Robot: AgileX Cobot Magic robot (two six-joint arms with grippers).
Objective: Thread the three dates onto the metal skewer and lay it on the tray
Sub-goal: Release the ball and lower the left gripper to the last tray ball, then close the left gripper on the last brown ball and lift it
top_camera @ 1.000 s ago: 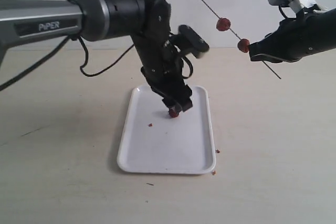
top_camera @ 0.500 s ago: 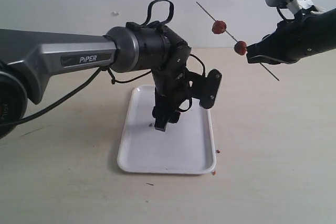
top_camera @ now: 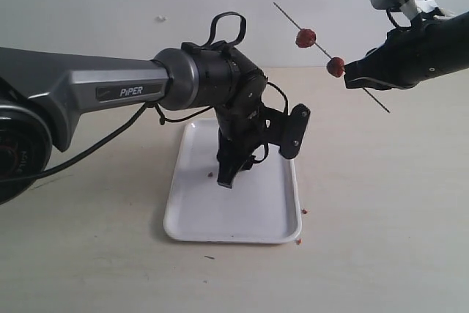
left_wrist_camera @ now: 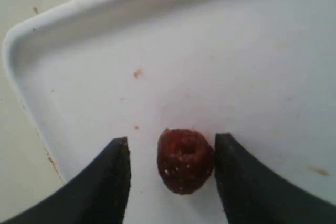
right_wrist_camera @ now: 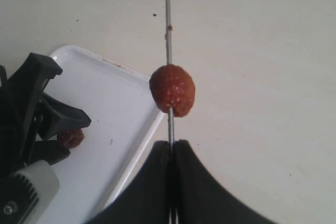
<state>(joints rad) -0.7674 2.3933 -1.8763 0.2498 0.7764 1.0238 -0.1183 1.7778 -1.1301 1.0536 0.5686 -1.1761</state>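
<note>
Wide pale beige tabletop [top_camera: 381, 240] here, with bare surface on every side of the flat white rectangular tray [top_camera: 192, 214], whose low rim and rounded front corners are in plain sight. The long grey-and-black left arm [top_camera: 110, 89] reaches in from the left and dips over the back half of the tray; the front half is bare white. The left gripper [top_camera: 227, 175] points down at the tray floor, its fingers apart and straddling a wrinkled dark reddish-brown date [left_wrist_camera: 185, 161]. One finger is up against it, a sliver of white shows at the other, so no clamp. That date lies on the tray floor, inside the rim, with a curved corner nearby.

Over on the right, well above the table, the black right gripper [top_camera: 352, 78] is pinched tight on the thin grey metal skewer [top_camera: 289, 17], which slants through open air. The two threaded dates are one just beside the fingertips [top_camera: 335, 67] and one further along the rod [top_camera: 306, 36], apart. Tiny reddish crumbs: one on the tray [top_camera: 209, 174], two on the table by its right edge [top_camera: 303, 212].
</note>
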